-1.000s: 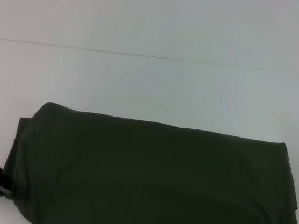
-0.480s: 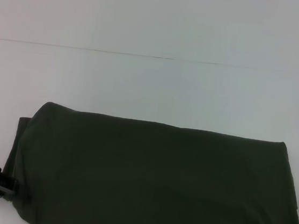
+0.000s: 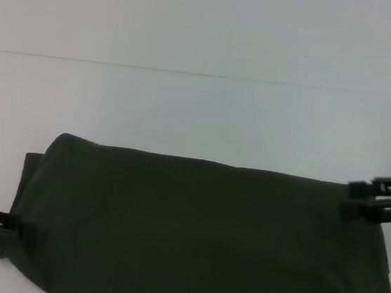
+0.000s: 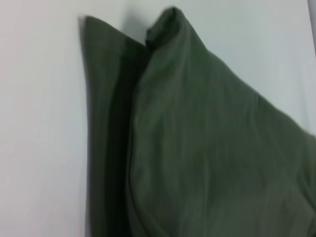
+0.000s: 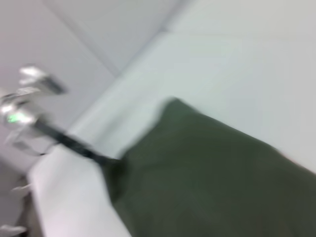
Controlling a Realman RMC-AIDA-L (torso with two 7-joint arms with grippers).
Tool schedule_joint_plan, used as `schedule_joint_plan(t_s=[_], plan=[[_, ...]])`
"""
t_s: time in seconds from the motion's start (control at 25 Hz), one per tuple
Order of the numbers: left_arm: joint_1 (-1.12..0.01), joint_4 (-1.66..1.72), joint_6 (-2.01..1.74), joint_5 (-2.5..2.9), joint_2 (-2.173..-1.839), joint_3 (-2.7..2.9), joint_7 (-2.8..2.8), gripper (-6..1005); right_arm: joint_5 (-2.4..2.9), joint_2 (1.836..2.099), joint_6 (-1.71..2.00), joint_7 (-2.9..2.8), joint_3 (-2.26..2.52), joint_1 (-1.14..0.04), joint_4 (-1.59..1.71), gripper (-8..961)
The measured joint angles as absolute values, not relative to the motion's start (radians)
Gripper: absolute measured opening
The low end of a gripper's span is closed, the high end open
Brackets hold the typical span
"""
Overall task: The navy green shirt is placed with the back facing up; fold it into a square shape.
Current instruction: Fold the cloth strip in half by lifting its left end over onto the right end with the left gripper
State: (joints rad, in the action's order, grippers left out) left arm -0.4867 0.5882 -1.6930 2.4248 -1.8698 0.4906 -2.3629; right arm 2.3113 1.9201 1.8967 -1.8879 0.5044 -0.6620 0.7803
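The navy green shirt (image 3: 199, 235) lies on the white table (image 3: 185, 110) as a wide folded band, plain side up, its long edges running across the head view and its near edge cut off by the frame. At its left end a lower layer shows just outside the upper fold.

The left gripper (image 3: 3, 233) sits at the shirt's left edge, low in the head view. Its dark fingers meet the cloth edge, but whether they are clamped on it, together or apart cannot be told. From the left wrist camera the cloth (image 4: 197, 148) is seen rising into a rounded fold above a flat lower layer on the table; no fingers appear there.

The right gripper (image 3: 351, 198) reaches in from the right, over the shirt's far right corner. Two dark fingers (image 3: 368, 209) lie one above the other, wide apart, holding nothing; whether they touch the cloth below is uncertain. The right wrist camera shows the shirt (image 5: 207, 177) and, beyond its far end, the left arm (image 5: 69, 140).
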Motion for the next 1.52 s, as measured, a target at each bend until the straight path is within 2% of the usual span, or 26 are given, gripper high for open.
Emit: schedule_joint_plan(t_s=[0.16,0.32,0.4,0.88,1.32,1.52], plan=[[-0.468,0.608,-1.687,2.433,-1.868,0.468,-2.383,589,2.293,1.994,1.869,-1.642,0.531,-0.683,0.761,868],[-0.446,0.634,-1.678,2.435,-1.867,0.415,-2.399,608,2.29,2.079,1.77,-1.451,0.569,-0.681,0.759,886],[-0.438,0.649,-1.678,2.435,-1.865,0.386,-2.405,613,2.266,2.097,1.705,-1.369,0.597,-0.68,0.712,886],[-0.45,0.701,-1.702,2.423,-1.844,0.334,-2.405,612,2.113,2.098,1.45,-1.168,0.767,-0.695,0.528,887],[-0.546,0.601,-1.655,2.432,-1.88,0.358,-2.381,613,2.045,2.099,1.395,-1.153,0.866,-0.694,0.504,886],[-0.557,0.534,-1.594,2.434,-1.883,0.401,-2.404,613,2.043,2.1,1.393,-1.153,0.868,-0.691,0.501,886]])
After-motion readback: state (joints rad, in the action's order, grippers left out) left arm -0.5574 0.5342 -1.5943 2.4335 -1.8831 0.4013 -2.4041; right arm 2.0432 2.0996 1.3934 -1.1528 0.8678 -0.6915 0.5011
